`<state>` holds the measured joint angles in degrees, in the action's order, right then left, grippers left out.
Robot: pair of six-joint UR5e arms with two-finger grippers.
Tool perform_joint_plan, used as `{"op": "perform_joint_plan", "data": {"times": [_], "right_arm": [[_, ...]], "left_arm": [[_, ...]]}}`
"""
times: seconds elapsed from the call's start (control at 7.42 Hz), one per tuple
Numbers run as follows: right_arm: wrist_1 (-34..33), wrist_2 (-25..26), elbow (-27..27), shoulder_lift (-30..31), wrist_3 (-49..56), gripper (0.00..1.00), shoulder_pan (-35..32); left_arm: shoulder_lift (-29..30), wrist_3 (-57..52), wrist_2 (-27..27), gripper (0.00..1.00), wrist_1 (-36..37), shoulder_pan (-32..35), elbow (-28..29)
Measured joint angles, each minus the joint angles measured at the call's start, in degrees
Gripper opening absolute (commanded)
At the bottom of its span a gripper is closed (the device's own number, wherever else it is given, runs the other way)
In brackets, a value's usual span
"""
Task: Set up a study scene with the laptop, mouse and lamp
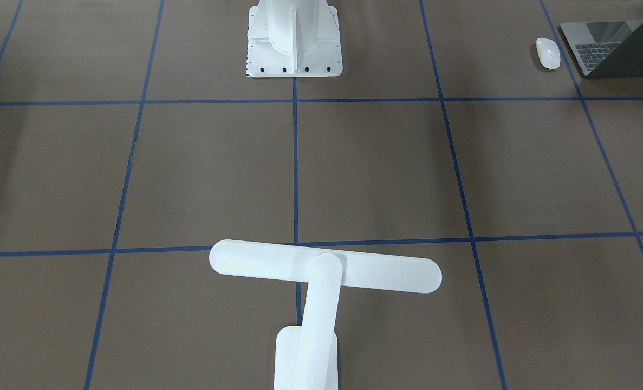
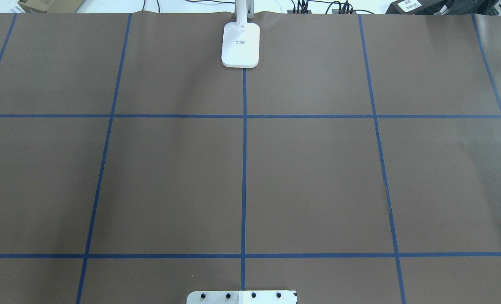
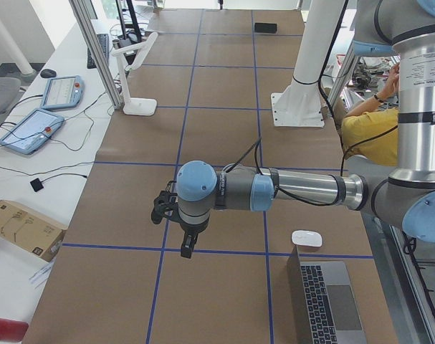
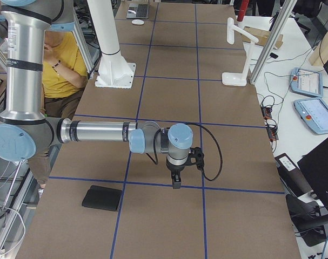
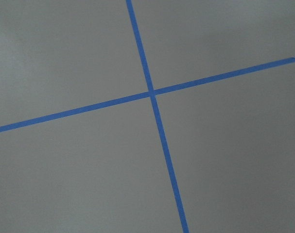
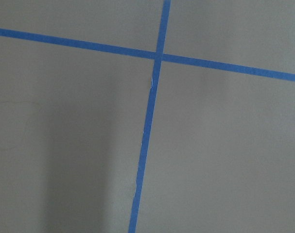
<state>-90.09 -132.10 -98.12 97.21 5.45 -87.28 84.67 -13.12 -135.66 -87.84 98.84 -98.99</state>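
Your mouse (image 1: 548, 53), likely slick and light, lies just beside the open laptop (image 1: 592, 54), upper right of the front-facing view (lamp (image 1: 321, 271) bottom centre); pinch its sides. You cannot tell whether the left pincer (image 3: 187, 247) or the right pincer (image 4: 176, 181) is open.

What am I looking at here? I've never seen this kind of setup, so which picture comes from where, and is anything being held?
This is a two-armed robot at a brown table gridded with blue tape. One camera faces the robot, one looks over its shoulders, two watch from the table's ends, and two ride on the wrists, seeing only bare table. The left arm and right arm reach out above the surface; their jaws show only from the sides, so open or shut is unclear, but nothing seems held. On the table are an open laptop with a mouse beside it, a lamp and a black pad.
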Motion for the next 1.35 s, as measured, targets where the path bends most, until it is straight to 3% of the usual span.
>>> {"op": "perform_joint_plan", "data": {"times": [0.4, 0.81, 1.21, 1.35], "right_arm": [[0.0, 0.0, 0.0, 0.0, 0.0, 1.0, 0.0], [0.0, 0.0, 0.0, 0.0, 0.0, 1.0, 0.0], [0.0, 0.0, 0.0, 0.0, 0.0, 1.0, 0.0], [0.0, 0.0, 0.0, 0.0, 0.0, 1.0, 0.0]], "left_arm": [[-1.9, 1.5, 0.3, 1.0, -3.1, 8.9, 5.3], [-9.0, 11.7, 0.7, 1.0, -2.0, 13.0, 2.8], [-13.3, 22.3, 4.0, 1.0, 16.0, 13.5, -7.8], [-14.2, 27.2, 6.0, 0.94, 21.2, 13.7, -11.2]]}}
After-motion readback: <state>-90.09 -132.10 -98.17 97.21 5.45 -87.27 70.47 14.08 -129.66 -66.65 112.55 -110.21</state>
